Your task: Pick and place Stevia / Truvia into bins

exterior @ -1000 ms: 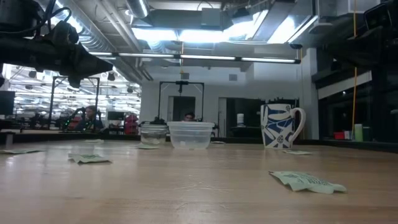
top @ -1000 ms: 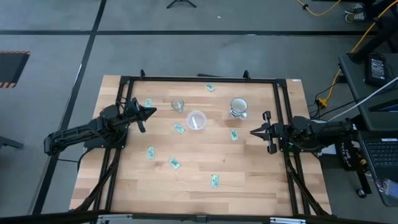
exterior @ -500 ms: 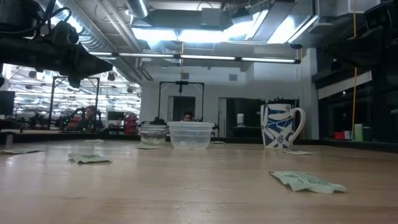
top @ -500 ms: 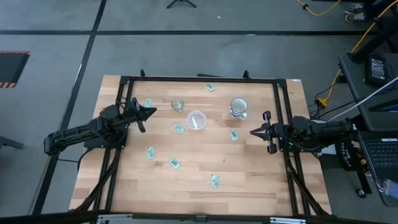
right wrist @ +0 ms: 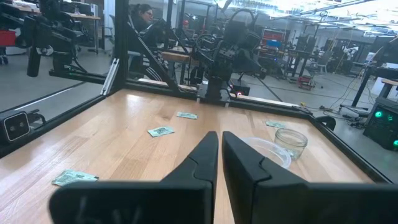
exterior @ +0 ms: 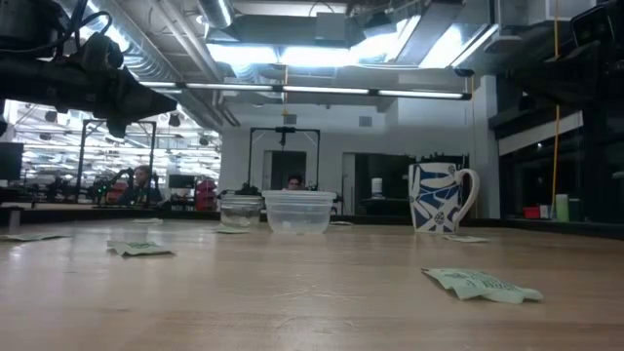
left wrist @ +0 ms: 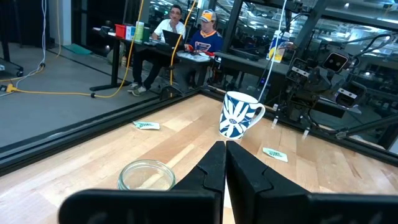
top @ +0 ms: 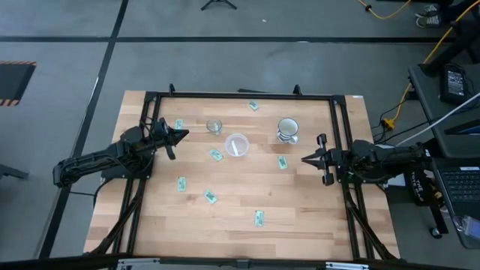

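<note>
Several pale green sachets lie flat and scattered on the wooden table, among them one [top: 216, 155] beside the wide whitish cup [top: 237, 145], one [top: 282, 162] near my right gripper, and one [top: 179, 124] near my left gripper. A small clear cup [top: 214, 126] stands left of the wide cup. My left gripper [top: 182, 135] hovers shut above the table's left part, pointing right; its wrist view shows the clear cup [left wrist: 146, 175] just ahead. My right gripper [top: 304, 158] hovers shut at the right, pointing left toward both cups [right wrist: 264, 152].
A blue-and-white mug [top: 288, 130] stands right of the cups, toward the far edge. A black frame [top: 240, 95] runs around the table's far and side edges. More sachets [top: 211, 197] [top: 259, 218] lie toward the near edge. People sit at desks beyond the table [left wrist: 186, 31].
</note>
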You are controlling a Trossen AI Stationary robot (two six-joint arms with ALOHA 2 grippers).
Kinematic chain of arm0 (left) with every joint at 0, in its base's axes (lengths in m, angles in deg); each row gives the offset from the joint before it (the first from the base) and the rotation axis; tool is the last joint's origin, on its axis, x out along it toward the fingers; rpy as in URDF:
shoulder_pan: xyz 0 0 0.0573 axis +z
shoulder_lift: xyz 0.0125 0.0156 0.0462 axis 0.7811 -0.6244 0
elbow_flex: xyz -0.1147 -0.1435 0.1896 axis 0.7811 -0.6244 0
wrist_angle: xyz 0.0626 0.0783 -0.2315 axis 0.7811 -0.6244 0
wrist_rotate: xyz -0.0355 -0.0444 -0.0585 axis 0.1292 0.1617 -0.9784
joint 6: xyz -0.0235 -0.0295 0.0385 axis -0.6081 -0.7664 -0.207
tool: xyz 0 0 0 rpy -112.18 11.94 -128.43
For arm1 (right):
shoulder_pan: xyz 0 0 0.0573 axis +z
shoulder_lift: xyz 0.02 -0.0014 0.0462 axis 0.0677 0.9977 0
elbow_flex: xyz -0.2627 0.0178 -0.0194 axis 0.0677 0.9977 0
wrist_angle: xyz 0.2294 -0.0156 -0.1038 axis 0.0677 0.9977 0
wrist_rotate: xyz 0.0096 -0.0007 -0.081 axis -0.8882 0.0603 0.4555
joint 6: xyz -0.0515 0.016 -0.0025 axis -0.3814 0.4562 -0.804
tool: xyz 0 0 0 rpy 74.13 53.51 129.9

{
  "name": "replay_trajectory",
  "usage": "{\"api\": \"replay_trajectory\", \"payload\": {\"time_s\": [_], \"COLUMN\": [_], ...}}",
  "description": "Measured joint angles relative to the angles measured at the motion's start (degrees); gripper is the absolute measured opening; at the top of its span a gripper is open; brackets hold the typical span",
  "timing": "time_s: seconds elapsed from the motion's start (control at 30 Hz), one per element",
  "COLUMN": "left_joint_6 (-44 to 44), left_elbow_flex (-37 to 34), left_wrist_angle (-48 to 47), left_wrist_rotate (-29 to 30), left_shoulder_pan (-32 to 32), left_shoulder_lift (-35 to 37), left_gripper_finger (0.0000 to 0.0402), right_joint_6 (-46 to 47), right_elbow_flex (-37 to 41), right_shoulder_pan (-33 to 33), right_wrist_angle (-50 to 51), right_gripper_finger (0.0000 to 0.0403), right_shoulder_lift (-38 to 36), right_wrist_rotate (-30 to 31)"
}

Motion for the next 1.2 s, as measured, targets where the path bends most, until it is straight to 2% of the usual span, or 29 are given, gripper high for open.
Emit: {"api": "replay_trajectory", "payload": {"time_s": [0.93, 1.1, 1.2], "left_joint_6": [0.0, 0.5, 3.8], "left_elbow_flex": [0.0, 0.0, 0.0], "left_wrist_angle": [0.0, 0.1, 0.7], "left_wrist_rotate": [0.0, 0.0, 0.3], "left_shoulder_pan": [0.0, 0.0, 0.0], "left_shoulder_lift": [0.0, 0.0, 0.0], "left_gripper_finger": [0.0006, 0.0006, 0.0006], "right_joint_6": [-0.8, -10.3, -13.9], "right_elbow_flex": [0.0, 0.0, 0.0], "right_shoulder_pan": [0.0, -0.6, -0.6], "right_wrist_angle": [-0.7, -2.7, -5.1], "right_gripper_finger": [0.0028, 0.0028, 0.0028], "right_shoulder_lift": [0.0, 0.0, 0.0], "right_wrist_rotate": [0.0, 2.4, 6.4]}}
